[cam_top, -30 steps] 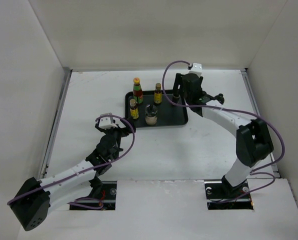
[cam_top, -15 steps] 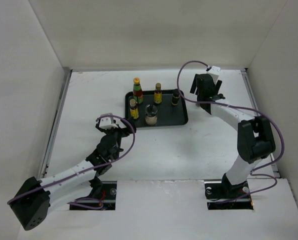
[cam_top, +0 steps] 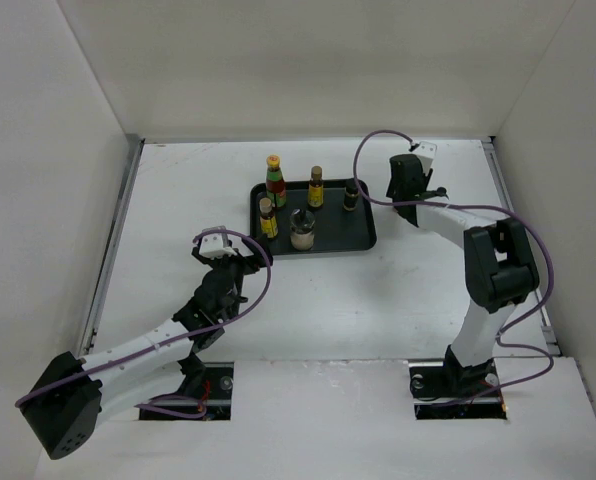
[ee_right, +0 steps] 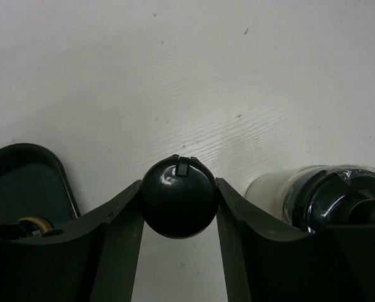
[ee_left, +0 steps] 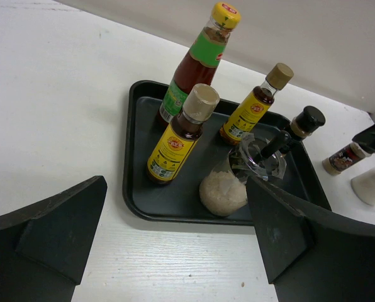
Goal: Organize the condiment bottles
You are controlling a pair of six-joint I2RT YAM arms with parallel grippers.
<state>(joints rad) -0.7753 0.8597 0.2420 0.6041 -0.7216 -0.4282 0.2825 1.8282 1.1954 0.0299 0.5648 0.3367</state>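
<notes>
A black tray holds several condiment bottles: a green-and-red yellow-capped one, two amber yellow-labelled ones, a pale-bodied one and a dark-capped one. My right gripper is just right of the tray, its jaws closed against the round black cap of a bottle seen from above. A brown labelled bottle stands there, off the tray. My left gripper is open and empty over the table in front of the tray.
A pale-bodied, dark-capped bottle stands right beside my right fingers. The tray's corner lies close on the left in the right wrist view. White walls surround the table on three sides.
My right gripper was open above the dark-capped bottle on the tray's right side, moved right off the tray and closed on another black cap. The left arm has not moved.
</notes>
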